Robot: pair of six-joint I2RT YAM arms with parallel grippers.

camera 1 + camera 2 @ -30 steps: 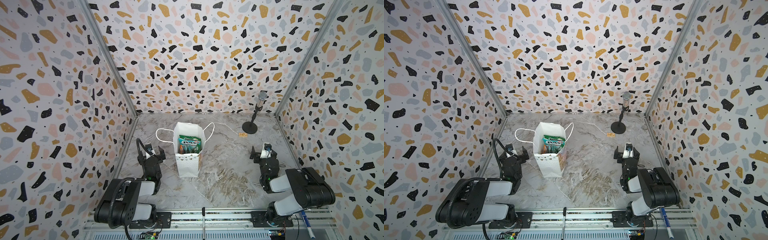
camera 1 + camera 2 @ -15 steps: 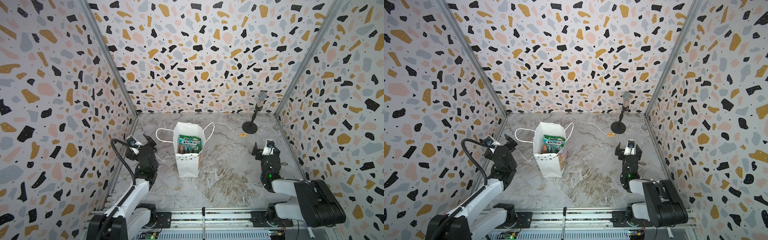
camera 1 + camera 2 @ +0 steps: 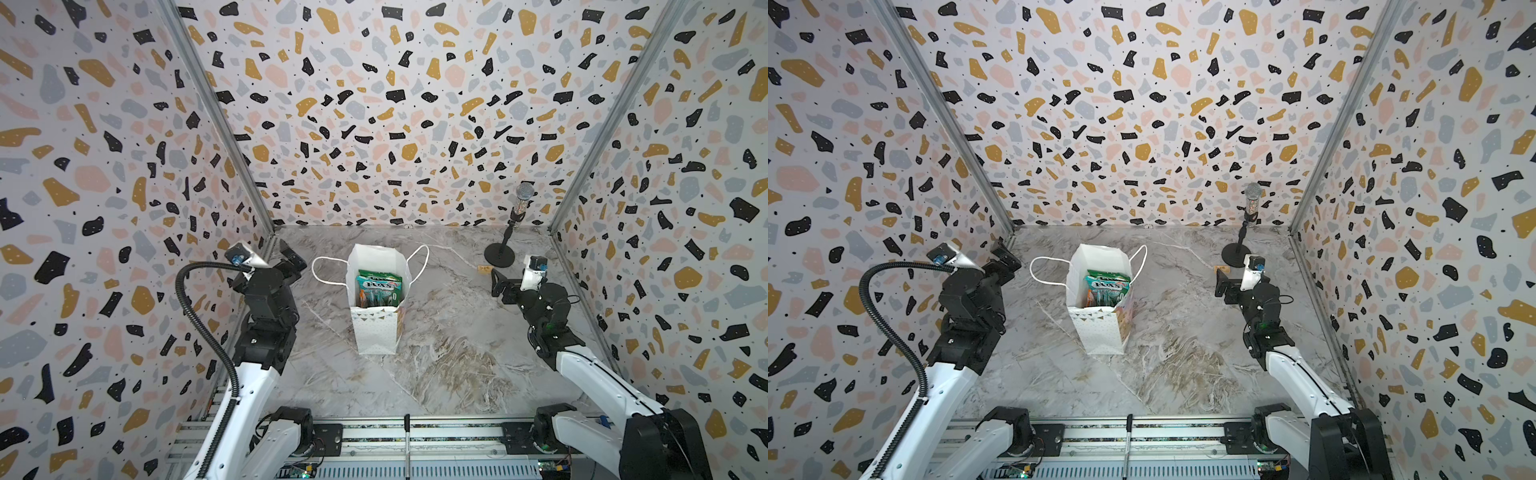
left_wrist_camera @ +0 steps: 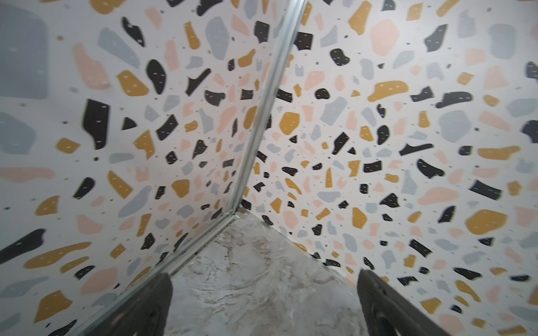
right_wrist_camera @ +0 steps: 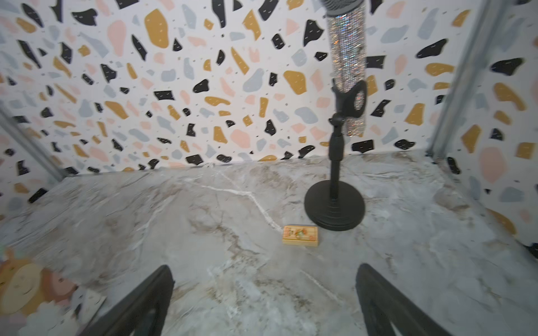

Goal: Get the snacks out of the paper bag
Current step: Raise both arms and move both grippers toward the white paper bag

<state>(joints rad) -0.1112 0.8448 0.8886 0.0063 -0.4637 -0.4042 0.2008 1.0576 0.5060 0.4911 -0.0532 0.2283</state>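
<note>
Okay, left claw (image 3: 293, 259) is wide open and empty, raised near the left wall. In the left wrist view its two dark fingers (image 4: 151, 305) frame bare marble and the corner of the terrazzo walls (image 4: 407, 131). Right claw (image 3: 500, 286) is also spread wide with nothing between the jaws, and sits off the bag's right side, well apart from it. In the right wrist view, a small yellow box (image 5: 300, 235) lies flat on the tabletop (image 5: 203, 232) past that claw's fingers (image 5: 378, 302), with the black microphone stand (image 5: 334, 209) just beside it, holding a glittery microphone (image 5: 346, 43).

Paper bag (image 3: 376, 332) stands upright mid-tabletop between the two arms, mouth open, and neither claw touches it. One cord handle (image 3: 324, 270) flops out on its left side. Snacks (image 3: 378, 286) are inside the bag, and in both top views a green "FOX'S" packet (image 3: 1106, 284) shows on top. The bag's colourful side (image 5: 23, 285) is blurred in the right wrist view.
</note>
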